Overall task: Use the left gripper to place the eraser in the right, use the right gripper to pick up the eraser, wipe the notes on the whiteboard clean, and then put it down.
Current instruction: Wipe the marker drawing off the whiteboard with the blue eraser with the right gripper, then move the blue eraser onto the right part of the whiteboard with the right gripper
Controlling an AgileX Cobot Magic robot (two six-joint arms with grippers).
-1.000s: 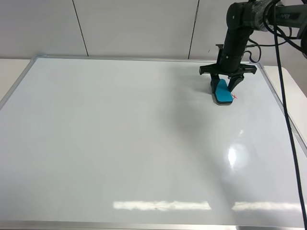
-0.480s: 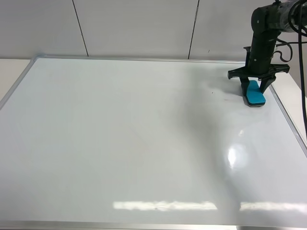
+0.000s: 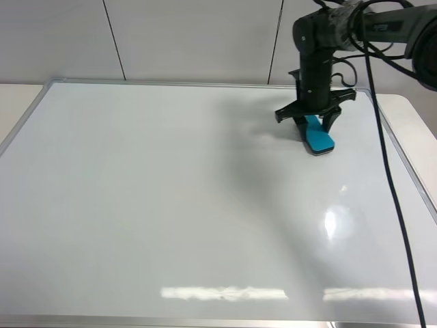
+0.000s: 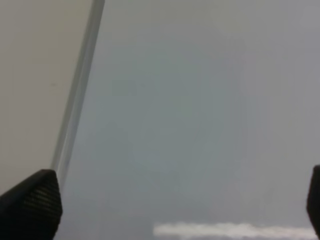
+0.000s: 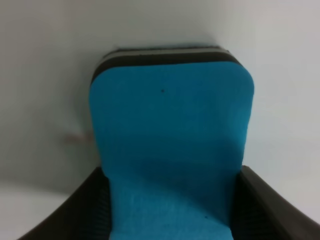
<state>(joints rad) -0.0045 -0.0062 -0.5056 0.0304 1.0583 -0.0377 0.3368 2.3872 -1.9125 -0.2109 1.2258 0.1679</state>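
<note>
Pale table (image 3: 15, 99) under flat-lying whiteboard (image 3: 171, 205)

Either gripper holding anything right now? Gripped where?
The right gripper holds the eraser, clamped by its two long sides near one end, base on the whiteboard. The left gripper is open and empty.

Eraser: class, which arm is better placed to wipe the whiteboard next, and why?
Right: the right gripper is shut on the eraser on the whiteboard; the left gripper is open and empty.
</note>
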